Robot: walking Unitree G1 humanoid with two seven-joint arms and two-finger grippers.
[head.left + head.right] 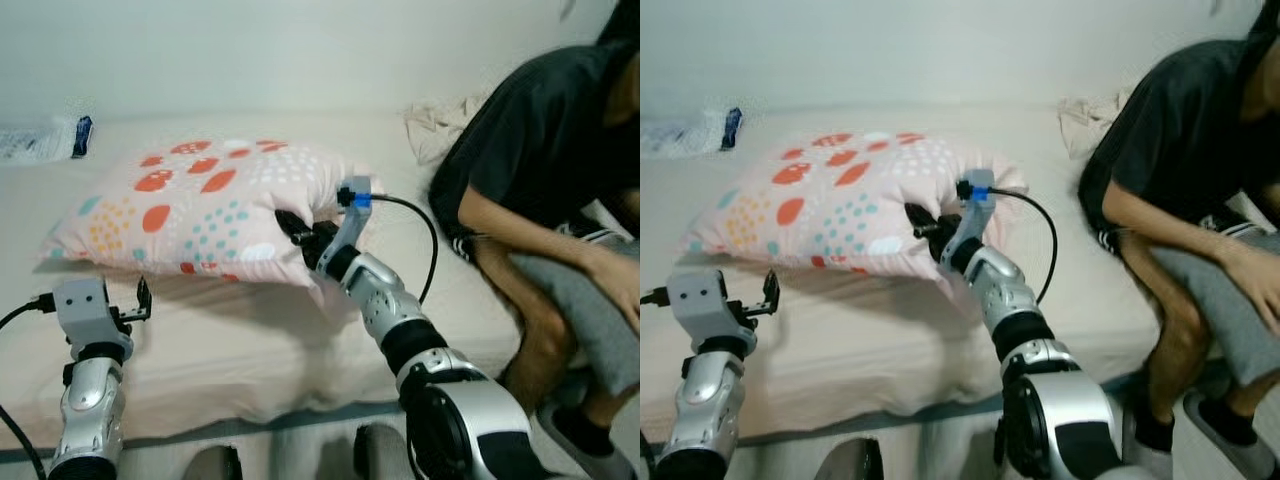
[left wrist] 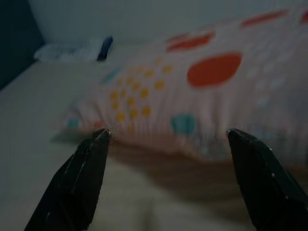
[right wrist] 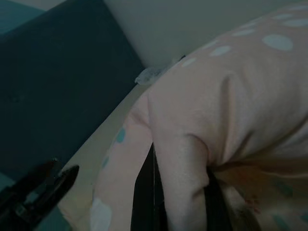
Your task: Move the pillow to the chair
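Left eye view shows the pillow (image 1: 195, 205) lying on the bed (image 1: 250, 340), pink with orange and teal dots, one edge raised off the sheet where the right gripper (image 1: 300, 232) has it. That lift looks deliberate: a soft cushion has no handle, so pinching a fold of the cover at the near edge is the surest way to carry it. The right wrist view shows the black fingers (image 3: 144, 192) closed tight around a bunched ridge of fabric. The right arm reaches forward and up from the shoulder, elbow bent, wrist turned in toward the pillow's right end.

The left gripper (image 1: 140, 298) hangs just short of the pillow's near left corner, fingers spread wide with nothing between them, forearm upright.

A person (image 1: 560, 200) sits beside the pillow's right end. No chair can be made out.
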